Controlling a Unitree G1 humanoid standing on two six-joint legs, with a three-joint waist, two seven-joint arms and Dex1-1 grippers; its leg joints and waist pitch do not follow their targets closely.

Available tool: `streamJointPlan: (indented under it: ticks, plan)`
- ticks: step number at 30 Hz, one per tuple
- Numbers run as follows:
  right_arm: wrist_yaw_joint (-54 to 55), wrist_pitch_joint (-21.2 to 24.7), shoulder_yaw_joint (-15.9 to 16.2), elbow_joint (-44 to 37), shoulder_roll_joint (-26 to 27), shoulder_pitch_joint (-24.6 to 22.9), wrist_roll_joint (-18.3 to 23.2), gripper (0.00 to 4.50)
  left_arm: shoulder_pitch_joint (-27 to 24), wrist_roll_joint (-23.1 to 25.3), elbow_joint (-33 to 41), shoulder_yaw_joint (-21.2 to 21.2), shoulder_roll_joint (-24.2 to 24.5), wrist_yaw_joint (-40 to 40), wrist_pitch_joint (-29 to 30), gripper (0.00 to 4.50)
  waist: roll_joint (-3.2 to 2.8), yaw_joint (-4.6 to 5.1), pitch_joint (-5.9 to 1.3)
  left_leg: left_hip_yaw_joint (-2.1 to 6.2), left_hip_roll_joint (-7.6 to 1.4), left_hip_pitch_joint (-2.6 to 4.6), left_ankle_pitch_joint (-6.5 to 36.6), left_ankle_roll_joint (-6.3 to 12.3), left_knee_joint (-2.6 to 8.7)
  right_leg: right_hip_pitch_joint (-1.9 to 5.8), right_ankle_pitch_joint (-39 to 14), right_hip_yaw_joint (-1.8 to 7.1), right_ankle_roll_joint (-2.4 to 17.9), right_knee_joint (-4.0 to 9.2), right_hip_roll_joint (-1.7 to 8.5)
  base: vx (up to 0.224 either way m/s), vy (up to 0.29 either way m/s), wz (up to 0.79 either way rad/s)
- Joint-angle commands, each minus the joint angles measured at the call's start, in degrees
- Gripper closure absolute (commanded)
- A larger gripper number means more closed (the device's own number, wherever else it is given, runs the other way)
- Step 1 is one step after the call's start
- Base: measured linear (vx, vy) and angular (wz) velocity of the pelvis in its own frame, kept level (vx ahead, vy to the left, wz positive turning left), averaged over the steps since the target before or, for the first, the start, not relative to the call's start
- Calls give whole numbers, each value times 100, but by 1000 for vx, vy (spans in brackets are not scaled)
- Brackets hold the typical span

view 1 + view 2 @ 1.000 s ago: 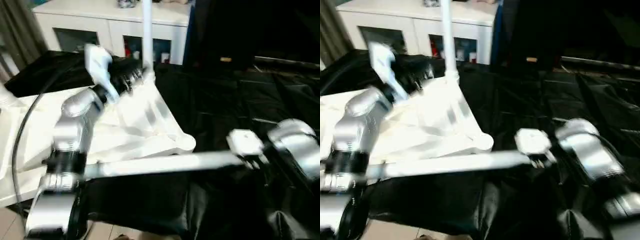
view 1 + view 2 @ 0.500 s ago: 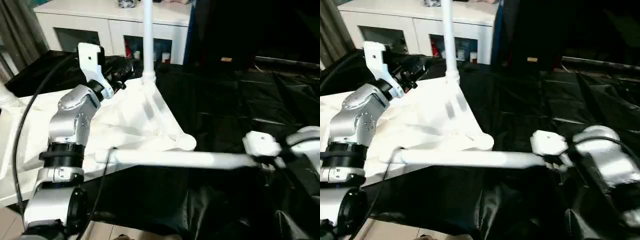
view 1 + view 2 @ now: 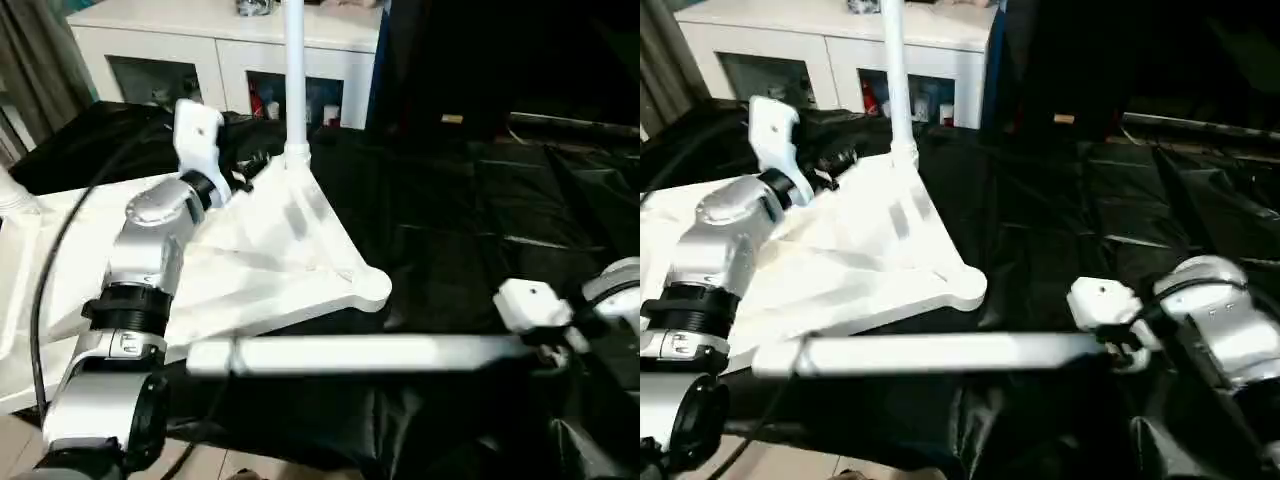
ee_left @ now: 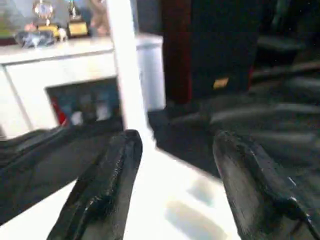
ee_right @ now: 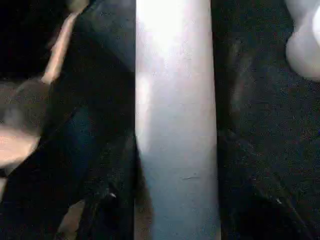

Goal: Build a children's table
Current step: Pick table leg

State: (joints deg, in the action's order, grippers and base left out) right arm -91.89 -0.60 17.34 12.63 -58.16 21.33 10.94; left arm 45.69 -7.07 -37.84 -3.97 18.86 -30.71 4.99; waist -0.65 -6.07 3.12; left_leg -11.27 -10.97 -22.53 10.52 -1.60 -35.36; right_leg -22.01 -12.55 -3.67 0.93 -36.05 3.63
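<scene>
Right gripper (image 3: 1118, 352) clamps a loose leg (image 3: 370, 353) level above the counter (image 3: 480, 230); left gripper's (image 4: 172, 185) fingers (image 4: 107, 190) spread over the tabletop (image 3: 290, 250).

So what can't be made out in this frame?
- Right gripper: head views hide its fingers behind the wrist housing; the wrist view shows they clamp the loose leg.
- Upright leg: its top is cut off by the picture edge in both head views.
- Tabletop: its near-left part is covered by the left forearm.
- Cabinet contents: too small.
</scene>
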Motion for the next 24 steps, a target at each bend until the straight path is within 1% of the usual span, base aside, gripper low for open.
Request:
streamJointPlan:
  ticks: [1,2,3,4,5,7,10,11,12,13,14,15,16,18,19,20,23,24]
  plan:
    - [-61,67,104,-204,-165,-40,197,266,76,128,-89,72,87,-46,-115,177,64,-21,-380,189,-325,151,1010,572,380,250,-481,271,1340,449,505,0,0,0]
    - [-61,64,331,-387,-583,-147,316,266,121,204,-244,92,179,-51,-216,177,54,-39,-380,189,-325,151,1010,565,380,245,-496,270,1327,450,507,0,0,0]
    - [-61,86,406,-451,-726,-178,388,266,139,229,-290,98,214,-53,-251,177,60,-53,-374,189,-325,157,1034,564,378,250,-546,274,1285,460,509,0,0,0]
    - [-61,109,474,-511,-858,-207,459,266,155,252,-330,104,246,-57,-286,177,62,-55,-381,188,-328,152,1028,567,372,246,-537,275,1289,443,510,0,0,0]
    - [-61,93,532,-533,-966,-212,477,266,176,267,-369,106,276,-65,-308,177,48,-61,-378,189,-329,154,1033,576,371,232,-589,273,1272,453,519,0,0,0]
    - [-61,87,623,-540,-1124,-183,502,266,218,288,-446,123,326,-66,-354,177,60,-51,-366,186,-324,148,1081,553,378,225,-719,266,1269,470,512,0,0,0]
    - [-61,128,656,-504,-1175,-100,540,266,247,302,-531,131,344,-90,-429,177,61,-56,-367,191,-328,147,1090,543,378,223,-754,264,1302,462,515,0,0,0]
    - [-61,126,701,-431,-1246,4,597,266,237,371,-578,195,382,-181,-518,177,75,-55,-370,187,-325,141,1060,552,374,226,-720,264,1307,459,516,0,0,0]
    - [-61,124,703,-428,-1250,8,599,266,236,374,-579,199,384,-186,-522,177,82,-59,-373,184,-322,137,1007,578,368,227,-682,265,1301,454,516,0,0,0]
    - [-61,111,721,-404,-1282,34,614,266,225,400,-583,226,399,-222,-549,177,76,-66,-374,188,-330,139,993,584,368,226,-659,270,1306,451,525,0,0,0]
    - [-61,117,748,-341,-1352,90,659,266,191,435,-577,265,425,-289,-588,177,86,-67,-381,189,-330,136,944,605,363,229,-583,264,1327,438,522,0,0,0]
    - [-61,96,761,-193,-1418,195,649,266,140,458,-545,309,454,-384,-623,177,92,-65,-381,180,-324,126,902,624,355,231,-514,267,1349,431,522,0,0,0]
    - [-61,93,762,-173,-1427,210,648,266,133,461,-541,315,458,-396,-627,177,87,-67,-386,184,-322,130,892,626,353,229,-513,259,1369,423,525,0,0,0]
    - [-61,56,772,130,-1551,403,632,266,43,486,-472,380,508,-557,-666,177,85,-68,-387,178,-323,126,859,644,348,231,-462,260,1400,420,523,0,0,0]
    - [-61,40,776,295,-1620,506,628,266,8,487,-453,401,532,-618,-685,177,93,-60,-386,171,-315,119,844,651,341,234,-436,257,1423,415,513,0,0,0]
    - [-61,-22,797,509,-1690,642,589,266,-12,493,-459,411,556,-649,-707,177,107,-65,-375,163,-313,121,877,653,343,232,-533,253,1420,429,519,0,0,0]
    - [-61,-67,813,646,-1733,731,560,266,-22,499,-469,416,570,-665,-722,177,90,-66,-376,165,-320,130,941,628,342,225,-653,251,1417,433,518,0,0,0]
    - [-61,-95,821,824,-1751,836,551,266,-31,502,-477,416,579,-682,-737,177,102,-65,-376,161,-323,135,940,633,341,223,-641,250,1422,435,515,0,0,0]
